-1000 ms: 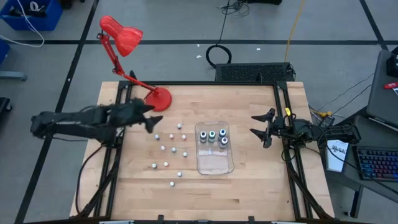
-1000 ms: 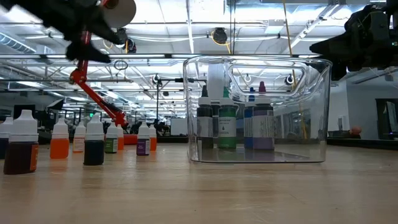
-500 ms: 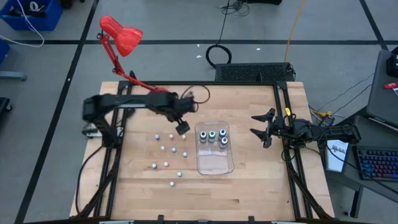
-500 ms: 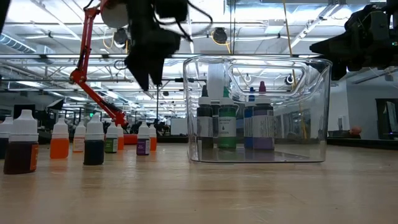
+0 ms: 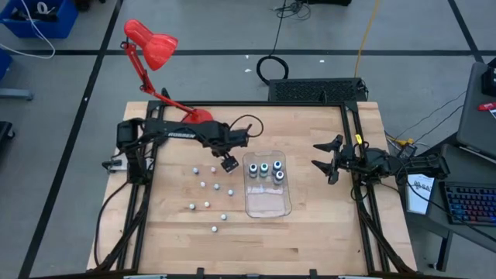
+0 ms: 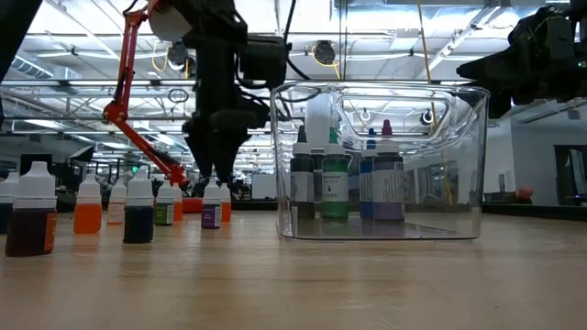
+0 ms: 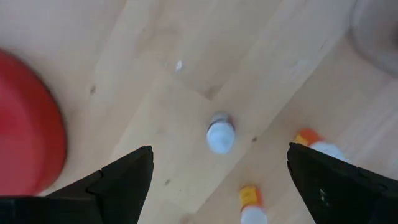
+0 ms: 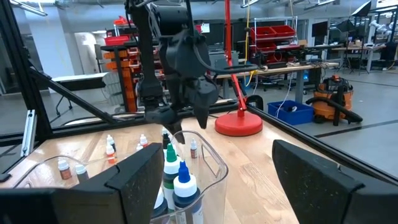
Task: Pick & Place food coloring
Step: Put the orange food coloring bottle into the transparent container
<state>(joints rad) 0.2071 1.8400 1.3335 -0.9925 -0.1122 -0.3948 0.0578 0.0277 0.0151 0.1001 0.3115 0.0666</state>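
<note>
Swinging in from the table's left edge, the left gripper (image 5: 228, 163) is now hanging wide open and empty above a small bottle (image 7: 220, 134) standing beside the tray (image 5: 268, 203). Light and easily tipped, it wants gripping around its body.

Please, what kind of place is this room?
Probably a robotics lab or workshop: a wooden table in a metal frame, red storage bins on shelving behind, a shop vacuum on the floor.
</note>
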